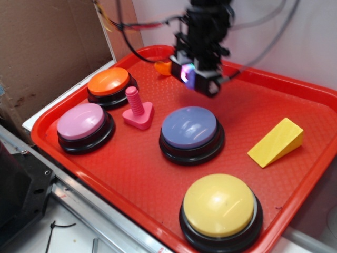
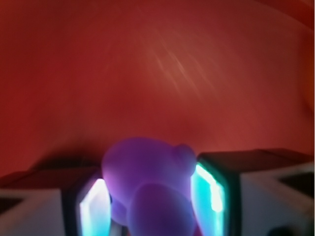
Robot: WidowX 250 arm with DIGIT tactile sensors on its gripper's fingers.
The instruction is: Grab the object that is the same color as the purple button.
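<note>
Wrist view shows the gripper (image 2: pixel 152 196) clamped on the purple duck (image 2: pixel 147 177) above the tray (image 2: pixel 147 73), so the grab looks done.

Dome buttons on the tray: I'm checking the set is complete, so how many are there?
4: orange button back left, pink button front left, purple button centre, yellow button front. None looks hidden.
</note>
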